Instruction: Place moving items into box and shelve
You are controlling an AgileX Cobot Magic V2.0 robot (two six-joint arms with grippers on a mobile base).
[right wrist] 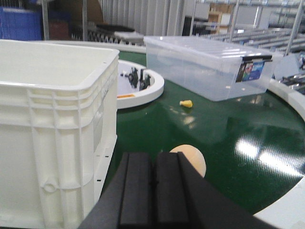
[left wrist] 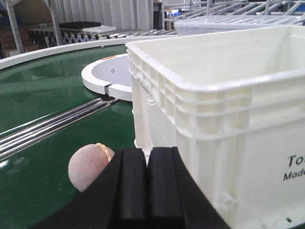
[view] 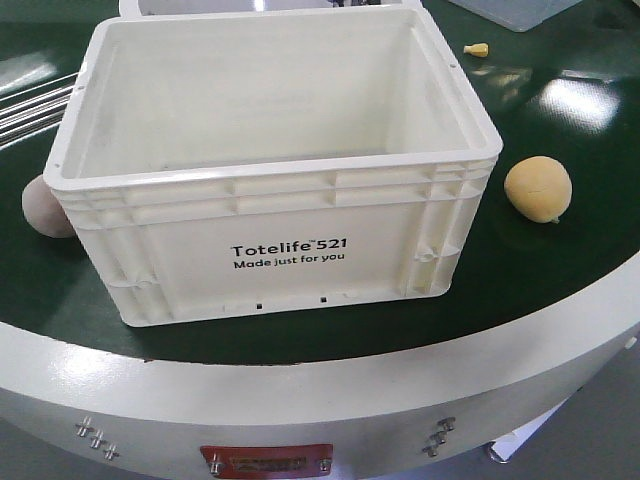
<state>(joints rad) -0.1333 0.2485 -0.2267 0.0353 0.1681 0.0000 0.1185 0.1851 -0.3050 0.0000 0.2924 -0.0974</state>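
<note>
The white box (view: 290, 240) with black "Totelife 521" print stands empty on the green turntable (view: 560, 230). A yellow-tan round item (view: 538, 189) lies to its right, also seen just beyond my right gripper (right wrist: 153, 164) as the round item (right wrist: 195, 160). A pinkish round item (view: 42, 207) lies against the box's left side; in the left wrist view the pinkish item (left wrist: 88, 164) sits left of my left gripper (left wrist: 147, 157). Both grippers are shut and hold nothing. A small yellow piece (view: 478, 49) lies behind the box.
A clear lidded storage bin (right wrist: 209, 67) stands behind on the right. A white hub disc (left wrist: 107, 76) marks the turntable centre, with metal rails (left wrist: 52, 126) to the left. The white outer rim (view: 320, 400) curves along the front. Shelving and blue bins (right wrist: 19, 24) stand beyond.
</note>
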